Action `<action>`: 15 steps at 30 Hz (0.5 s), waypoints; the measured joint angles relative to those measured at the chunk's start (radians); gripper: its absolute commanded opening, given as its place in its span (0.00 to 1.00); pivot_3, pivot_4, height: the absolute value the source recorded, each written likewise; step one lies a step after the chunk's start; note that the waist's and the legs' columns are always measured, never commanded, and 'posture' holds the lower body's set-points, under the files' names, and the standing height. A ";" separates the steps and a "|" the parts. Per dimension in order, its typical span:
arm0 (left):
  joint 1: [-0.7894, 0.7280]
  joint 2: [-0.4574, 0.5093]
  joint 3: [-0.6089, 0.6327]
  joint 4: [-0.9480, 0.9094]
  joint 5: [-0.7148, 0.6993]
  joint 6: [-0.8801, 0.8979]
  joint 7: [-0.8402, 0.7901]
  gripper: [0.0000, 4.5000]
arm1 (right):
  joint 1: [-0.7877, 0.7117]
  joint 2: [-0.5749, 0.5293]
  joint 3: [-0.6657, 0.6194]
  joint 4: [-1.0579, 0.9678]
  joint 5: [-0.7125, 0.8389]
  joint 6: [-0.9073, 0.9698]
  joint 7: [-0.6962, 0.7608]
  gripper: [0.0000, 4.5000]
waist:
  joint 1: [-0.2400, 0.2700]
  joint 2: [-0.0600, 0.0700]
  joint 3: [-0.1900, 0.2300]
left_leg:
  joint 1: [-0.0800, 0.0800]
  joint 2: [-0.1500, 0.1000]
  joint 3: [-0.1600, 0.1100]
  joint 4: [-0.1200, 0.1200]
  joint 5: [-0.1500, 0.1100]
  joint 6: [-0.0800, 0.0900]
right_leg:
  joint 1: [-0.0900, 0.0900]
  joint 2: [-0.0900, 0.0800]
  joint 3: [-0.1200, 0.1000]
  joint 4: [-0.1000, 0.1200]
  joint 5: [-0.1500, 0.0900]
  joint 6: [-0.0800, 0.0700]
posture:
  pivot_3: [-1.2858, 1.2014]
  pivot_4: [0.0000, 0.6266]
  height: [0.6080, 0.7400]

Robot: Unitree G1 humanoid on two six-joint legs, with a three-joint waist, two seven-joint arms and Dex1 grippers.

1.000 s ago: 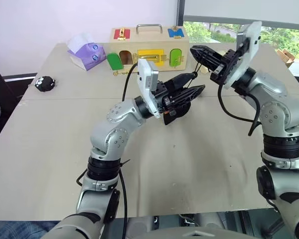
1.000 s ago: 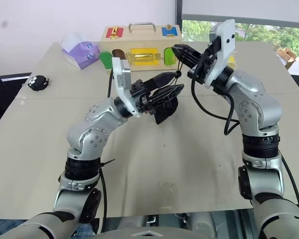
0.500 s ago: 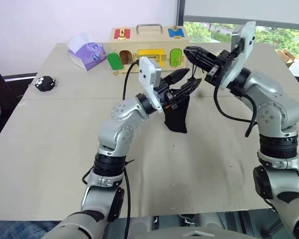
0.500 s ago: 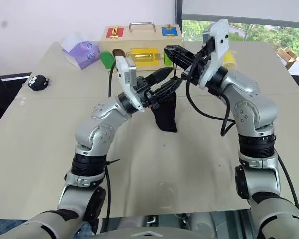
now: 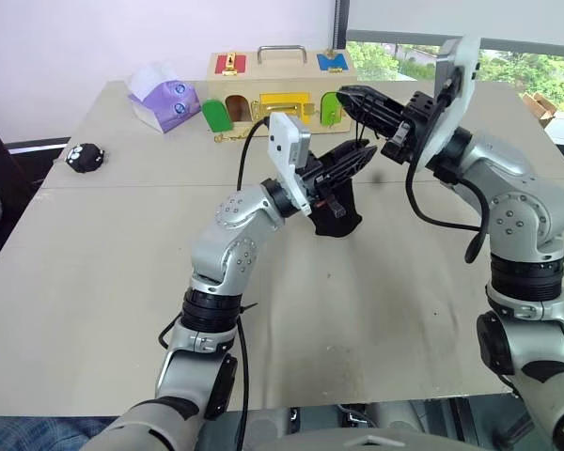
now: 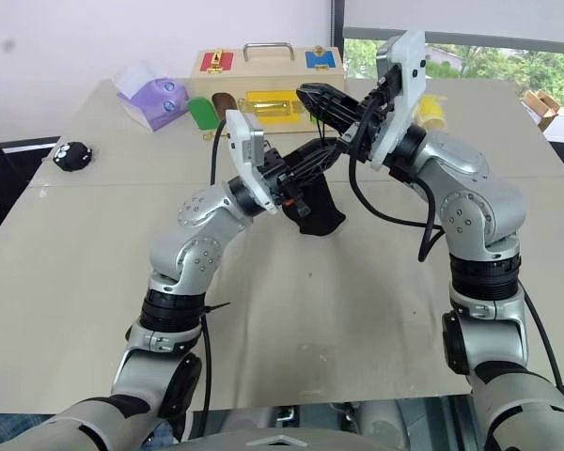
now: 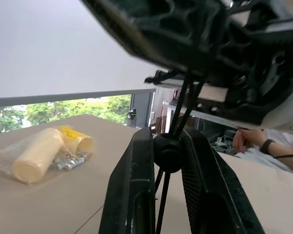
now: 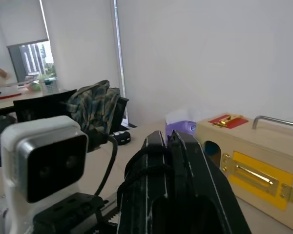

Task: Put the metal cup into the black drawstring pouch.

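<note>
Beige table (image 5: 94, 282), black drawstring pouch (image 5: 338, 211) dangling over it: left gripper (image 7: 167, 152) and right gripper (image 8: 167, 146) both clamped on cord, probably cinching it.

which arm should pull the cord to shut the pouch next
Right, probably. The right gripper is shut on the cord, up beyond the pouch, so it can draw away. The left gripper pinches the cord's bead just above the pouch, so it can brace.

No text, label, brand, number or sign is readable on anything in these views.
</note>
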 measured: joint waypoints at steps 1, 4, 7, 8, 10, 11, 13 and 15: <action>0.003 0.005 -0.005 0.000 0.011 -0.007 0.000 0.05 | 0.000 0.009 -0.011 0.000 0.022 0.002 -0.002 0.00 | 0.000 0.000 0.000 | 0.000 0.000 0.000 0.000 0.000 0.000 | 0.000 0.000 0.000 0.000 0.000 0.000 | 0.52 0.24 1.00; 0.021 0.035 -0.029 0.013 0.066 -0.021 0.006 0.05 | -0.016 0.040 -0.072 0.002 0.106 0.014 -0.030 0.00 | 0.000 0.000 0.000 | 0.000 0.000 0.000 0.000 0.000 0.000 | 0.000 0.000 0.000 0.000 0.000 0.000 | 0.52 0.24 1.00; 0.062 0.088 -0.074 0.041 0.156 -0.051 0.013 0.05 | -0.077 0.072 -0.159 0.004 0.240 0.036 -0.084 0.00 | -0.002 0.000 0.000 | 0.000 0.000 0.000 0.000 0.000 0.000 | 0.000 0.000 0.000 0.000 0.000 0.000 | 0.52 0.24 1.00; 0.068 0.102 -0.085 0.041 0.167 -0.064 0.007 0.05 | -0.082 0.077 -0.170 0.004 0.264 0.043 -0.095 0.00 | -0.002 0.000 0.000 | 0.000 0.000 0.000 -0.001 0.000 0.000 | 0.000 0.000 0.000 0.000 0.000 0.000 | 0.52 0.24 1.00; 0.080 0.130 -0.103 0.034 0.199 -0.119 -0.019 0.05 | -0.082 0.106 -0.196 0.029 0.369 0.067 -0.147 0.00 | -0.001 0.001 0.000 | 0.000 0.000 0.000 -0.001 0.000 0.000 | 0.000 0.000 0.000 0.000 0.000 0.000 | 0.52 0.24 1.00; 0.086 0.136 -0.105 0.033 0.204 -0.132 -0.024 0.05 | -0.082 0.112 -0.203 0.036 0.401 0.074 -0.164 0.00 | -0.002 0.001 0.001 | 0.000 0.000 0.000 -0.001 0.000 0.000 | 0.000 0.000 0.000 0.000 0.000 0.000 | 0.52 0.24 1.00; 0.101 0.150 -0.116 0.031 0.216 -0.171 -0.039 0.05 | -0.083 0.117 -0.221 0.050 0.489 0.090 -0.209 0.00 | 0.001 0.001 0.001 | 0.000 0.000 0.000 -0.001 0.000 0.000 | 0.000 -0.001 0.000 0.000 0.000 0.000 | 0.52 0.24 1.00; 0.113 0.157 -0.121 0.027 0.220 -0.195 -0.054 0.27 | -0.083 0.116 -0.226 0.061 0.562 0.102 -0.238 0.00 | 0.001 0.001 0.001 | 0.000 0.000 0.000 -0.001 0.000 0.001 | 0.000 -0.001 0.000 0.000 0.000 0.000 | 0.52 0.24 1.00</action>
